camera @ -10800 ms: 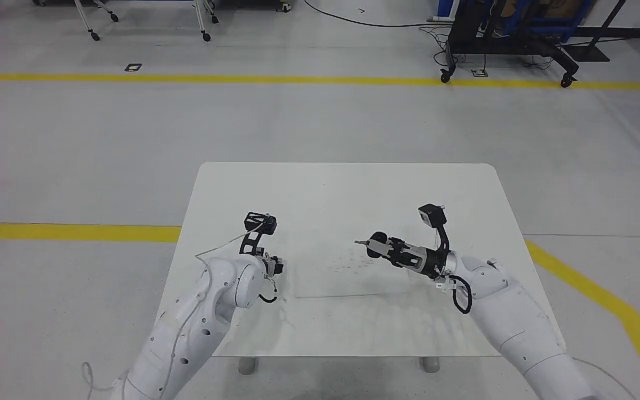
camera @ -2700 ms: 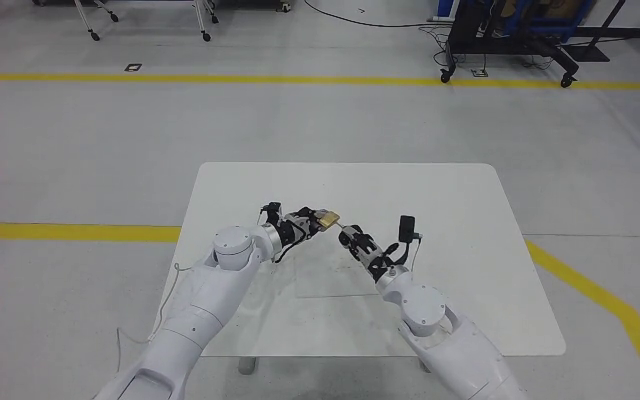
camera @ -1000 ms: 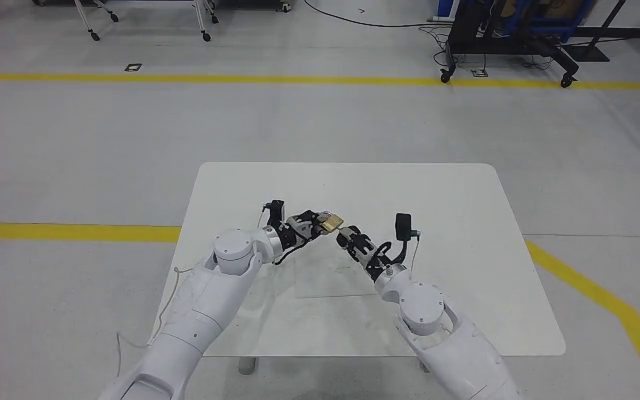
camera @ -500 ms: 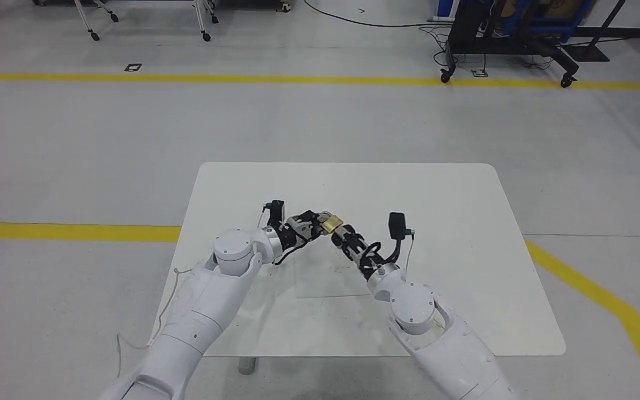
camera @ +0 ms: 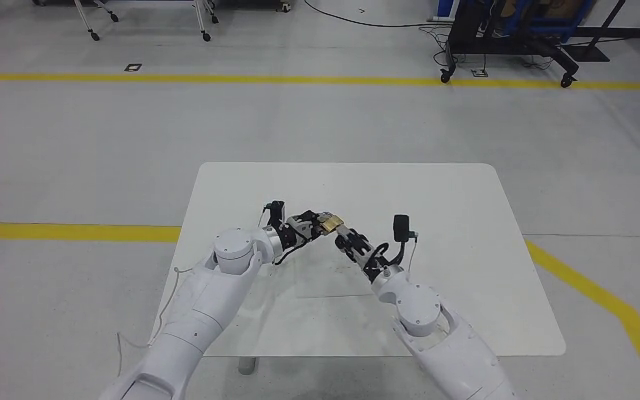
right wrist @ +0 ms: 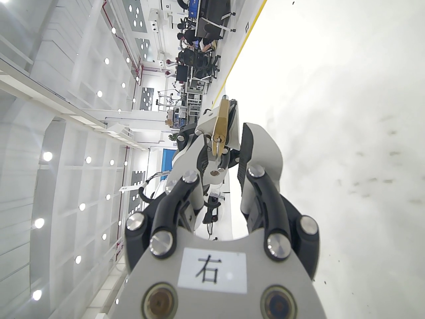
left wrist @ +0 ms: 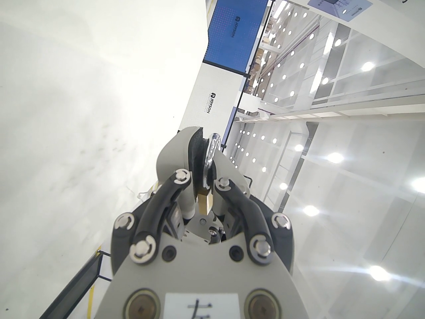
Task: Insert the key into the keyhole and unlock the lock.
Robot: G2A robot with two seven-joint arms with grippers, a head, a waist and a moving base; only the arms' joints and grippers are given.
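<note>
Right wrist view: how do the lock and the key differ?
The lock is brass and thick; the key is silvery and thin. The lock sits clamped in the left end effector; the key meets its keyhole end-on. Both are metal, up off the table.

Inside a robotics laboratory hall: a white tabletop stands alone on a pale, polished floor crossed by yellow lane lines, the sort that mark out an industrial workspace. A black wheeled rack and a loose cable sit along the far side. Beyond them are rows of recessed ceiling lights, a blue display panel on a white partition, and workstations with monitors and office chairs.
</note>
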